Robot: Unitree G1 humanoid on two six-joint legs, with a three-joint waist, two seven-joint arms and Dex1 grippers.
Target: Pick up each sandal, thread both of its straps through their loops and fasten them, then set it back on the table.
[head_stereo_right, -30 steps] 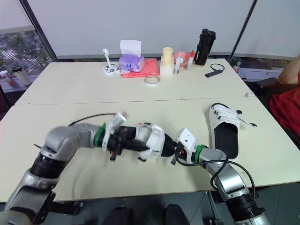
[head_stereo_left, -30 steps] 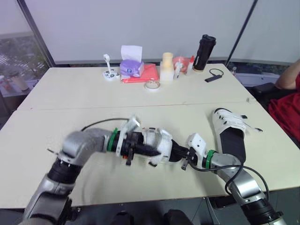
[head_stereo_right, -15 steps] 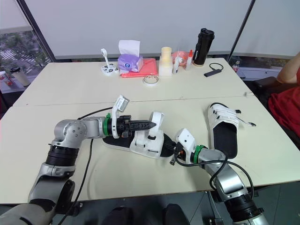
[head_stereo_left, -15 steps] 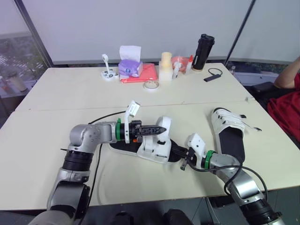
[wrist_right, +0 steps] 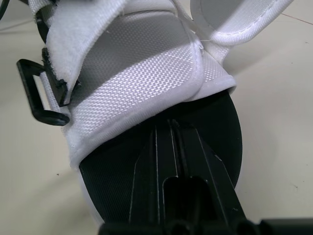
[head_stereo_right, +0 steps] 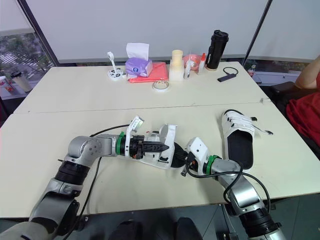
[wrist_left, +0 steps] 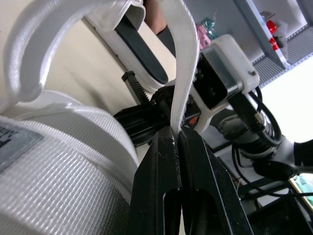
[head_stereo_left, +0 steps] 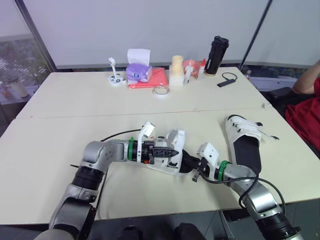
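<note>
A white-strapped sandal with a black sole [head_stereo_left: 162, 159] lies on the table between my two grippers. My left gripper [head_stereo_left: 174, 153] reaches in from the left and is shut on one white strap [wrist_left: 183, 58], which rises from between its fingertips. My right gripper [head_stereo_left: 190, 163] comes from the right and is shut on top of the sandal's black sole [wrist_right: 220, 142]. A black loop [wrist_right: 41, 95] hangs at the side of the front strap. The second sandal [head_stereo_left: 245, 140] lies flat on the table to the right, its straps loose.
At the far side of the table [head_stereo_left: 75, 95] stand a purple tissue box [head_stereo_left: 139, 72], a red cloth [head_stereo_left: 159, 78], a tape roll [head_stereo_left: 161, 90], a cream cup [head_stereo_left: 177, 70] and a black bottle [head_stereo_left: 216, 55]. A person's red sleeve [head_stereo_left: 307, 112] shows at the right edge.
My left gripper has come down and nearer with the strap, which stood higher half a second ago. The sandal has stayed about where it was. My right arm has hardly moved.
</note>
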